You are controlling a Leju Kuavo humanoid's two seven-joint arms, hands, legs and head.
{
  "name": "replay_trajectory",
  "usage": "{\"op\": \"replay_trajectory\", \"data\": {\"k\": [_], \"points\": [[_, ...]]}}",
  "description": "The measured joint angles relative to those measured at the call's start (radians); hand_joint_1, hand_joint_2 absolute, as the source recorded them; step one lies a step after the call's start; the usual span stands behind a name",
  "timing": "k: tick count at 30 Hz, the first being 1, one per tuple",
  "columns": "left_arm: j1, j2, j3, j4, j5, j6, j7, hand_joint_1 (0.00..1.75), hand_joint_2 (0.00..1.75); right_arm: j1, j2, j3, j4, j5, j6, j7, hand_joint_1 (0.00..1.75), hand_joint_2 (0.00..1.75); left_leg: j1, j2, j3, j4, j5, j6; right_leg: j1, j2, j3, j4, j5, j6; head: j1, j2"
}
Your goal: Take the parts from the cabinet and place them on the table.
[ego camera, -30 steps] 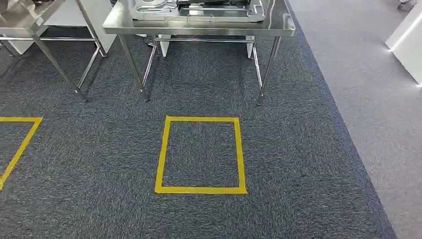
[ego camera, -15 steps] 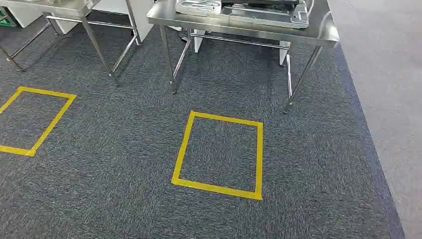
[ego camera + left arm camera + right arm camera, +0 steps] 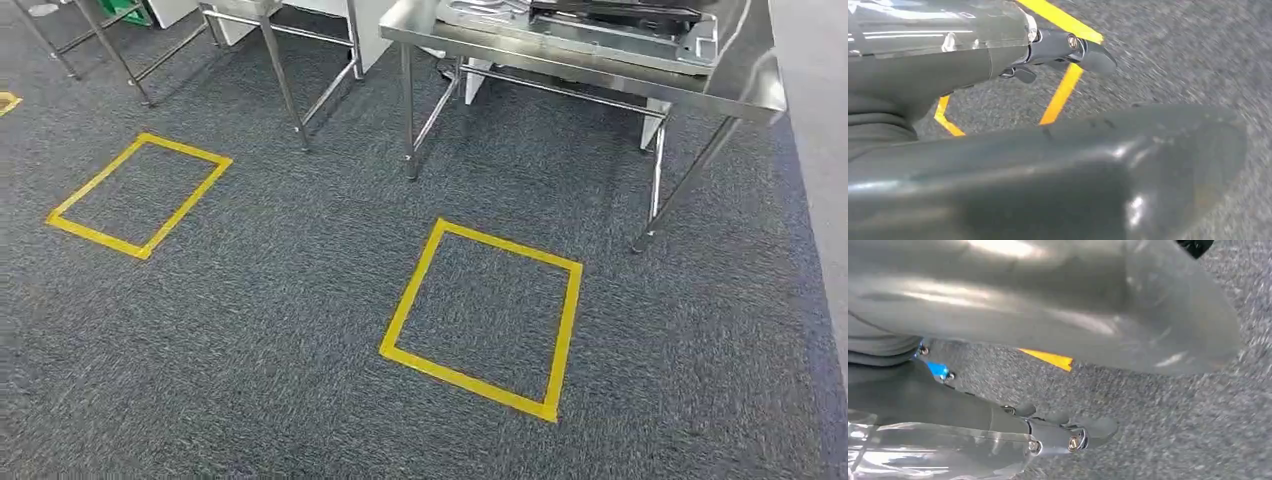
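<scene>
Dark carpet [image 3: 250, 330] with yellow tape squares [image 3: 483, 318] lies before a steel table [image 3: 745, 85] bearing a metal tray [image 3: 600, 30]. My left hand [image 3: 1068, 50] and right hand [image 3: 1063, 432] hang empty, fingers loosely extended.

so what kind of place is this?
Probably an indoor robot test or workshop area. Yellow tape squares mark standing spots on the grey carpet, and steel tables stand in a row, the nearest with a metal tray on it.
</scene>
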Motion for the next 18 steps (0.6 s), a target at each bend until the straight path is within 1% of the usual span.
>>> {"op": "replay_trajectory", "data": {"k": [1, 2, 3, 5, 6, 7, 8, 9, 10, 11, 12, 13, 14, 15, 16, 17, 18], "points": [[0.001, 0.0, 0.0, 0.0, 0.0, 0.001, 0.0, 0.0, 0.0, 0.001, 0.0, 0.0, 0.0, 0.002, 0.003, -0.002, 0.0, 0.0, 0.0, 0.031, 0.06, -0.103, 0.038, 0.001, 0.0, -0.011, 0.002, 0.005, -0.004, 0.005, 0.0, 0.0], [-0.001, 0.0, 0.0, 0.0, 0.0, 0.001, -0.001, 0.0, 0.0, 0.003, 0.0, 0.0, 0.0, 0.002, 0.005, -0.002, 0.0, 0.0, -0.005, 0.082, 0.088, -0.163, 0.03, 0.008, 0.004, -0.022, 0.002, 0.009, -0.008, 0.011, 0.0, 0.0], [-0.001, 0.0, 0.0, 0.0, 0.0, 0.001, -0.002, 0.0, 0.0, 0.004, 0.0, 0.0, 0.0, 0.003, 0.007, -0.003, 0.0, 0.0, -0.009, 0.062, 0.085, -0.163, 0.04, 0.017, 0.008, -0.032, 0.003, 0.014, -0.012, 0.016, 0.0, 0.0], [0.005, -0.001, 0.0, 0.0, 0.0, 0.001, -0.002, 0.0, 0.0, 0.002, 0.0, 0.0, 0.0, 0.005, 0.009, -0.013, 0.0, 0.0, -0.012, 0.042, 0.078, -0.158, 0.04, 0.025, 0.007, -0.049, 0.006, 0.013, -0.01, 0.025, 0.0, 0.0], [0.01, -0.001, 0.001, 0.0, 0.0, 0.001, -0.005, 0.0, 0.0, -0.001, 0.0, 0.0, 0.0, 0.005, 0.01, -0.017, 0.0, 0.0, -0.012, 0.031, 0.078, -0.162, 0.043, 0.032, 0.007, -0.059, 0.009, 0.011, -0.01, 0.031, 0.0, 0.0], [0.012, -0.001, 0.001, 0.0, 0.0, 0.001, -0.009, 0.0, 0.0, 0.0, 0.0, 0.0, 0.0, 0.006, 0.01, -0.019, 0.0, 0.0, -0.005, 0.022, 0.086, -0.17, 0.051, 0.041, 0.001, -0.039, 0.009, 0.016, -0.019, 0.041, 0.0, 0.0], [0.014, -0.003, 0.001, 0.0, 0.0, 0.0, -0.02, 0.0, 0.0, 0.002, -0.002, 0.0, 0.0, 0.006, 0.011, -0.022, 0.0, 0.0, -0.005, 0.015, 0.084, -0.172, 0.055, 0.045, -0.004, 0.02, 0.001, 0.038, -0.04, 0.046, 0.0, 0.0], [0.013, -0.003, 0.001, 0.0, -0.001, -0.002, -0.029, 0.0, 0.0, 0.005, -0.002, 0.0, 0.0, 0.006, 0.014, -0.026, 0.0, 0.0, -0.005, 0.005, 0.08, -0.171, 0.058, 0.051, -0.005, 0.058, -0.026, 0.099, -0.084, 0.048, 0.0, 0.0], [0.012, -0.003, 0.001, 0.0, -0.002, -0.003, -0.036, 0.0, 0.0, 0.009, -0.002, 0.0, 0.001, 0.004, 0.013, -0.029, 0.0, 0.0, -0.006, -0.005, 0.076, -0.171, 0.06, 0.054, -0.007, 0.071, -0.065, 0.182, -0.128, 0.049, 0.0, 0.0], [0.012, -0.003, 0.001, 0.0, -0.004, -0.005, -0.042, 0.0, 0.0, 0.014, -0.002, 0.0, 0.001, 0.002, 0.012, -0.034, 0.0, 0.0, -0.008, -0.019, 0.073, -0.171, 0.062, 0.056, -0.007, 0.076, -0.106, 0.271, -0.165, 0.051, 0.0, 0.0], [0.013, -0.003, 0.001, 0.0, -0.005, -0.005, -0.044, 0.0, 0.0, 0.017, -0.002, 0.0, 0.001, 0.002, 0.011, -0.037, 0.0, 0.0, -0.009, -0.033, 0.07, -0.169, 0.063, 0.055, -0.007, 0.077, -0.135, 0.332, -0.179, 0.051, 0.0, 0.0], [0.015, -0.003, 0.001, 0.0, -0.006, -0.005, -0.045, 0.0, 0.0, 0.019, -0.002, 0.0, 0.001, 0.001, 0.01, -0.039, 0.0, 0.0, -0.009, -0.048, 0.07, -0.168, 0.064, 0.054, -0.008, 0.077, -0.14, 0.338, -0.165, 0.05, 0.0, 0.0], [0.016, -0.003, 0.001, 0.0, -0.007, -0.005, -0.045, 0.0, 0.0, 0.02, -0.002, 0.0, 0.001, 0.002, 0.01, -0.04, 0.0, 0.0, -0.008, -0.063, 0.07, -0.166, 0.064, 0.053, -0.009, 0.078, -0.122, 0.295, -0.128, 0.048, 0.0, 0.0], [0.016, -0.003, 0.001, 0.0, -0.007, -0.005, -0.046, 0.0, 0.0, 0.02, -0.002, 0.0, 0.001, 0.002, 0.01, -0.041, 0.0, 0.0, -0.008, -0.077, 0.07, -0.164, 0.064, 0.053, -0.01, 0.084, -0.086, 0.219, -0.082, 0.046, 0.0, 0.0], [0.016, -0.003, 0.001, 0.0, -0.007, -0.004, -0.047, 0.0, 0.0, 0.02, -0.003, 0.0, 0.001, 0.002, 0.01, -0.041, 0.0, 0.0, -0.007, -0.091, 0.07, -0.16, 0.064, 0.05, -0.011, 0.101, -0.043, 0.127, -0.035, 0.043, 0.0, 0.0], [0.014, -0.003, 0.001, 0.0, -0.007, -0.004, -0.047, 0.0, 0.0, 0.021, -0.004, 0.0, 0.001, 0.003, 0.009, -0.041, 0.0, 0.0, -0.005, -0.103, 0.067, -0.158, 0.064, 0.045, -0.014, 0.163, -0.007, 0.046, -0.01, 0.039, 0.0, 0.0], [0.01, -0.004, 0.001, 0.0, -0.006, -0.004, -0.048, 0.0, 0.0, 0.019, -0.005, 0.0, 0.001, 0.003, 0.009, -0.041, 0.0, 0.0, -0.011, -0.113, 0.061, -0.151, 0.063, 0.037, -0.015, 0.189, -0.003, 0.028, -0.019, 0.039, 0.0, 0.0]]}}
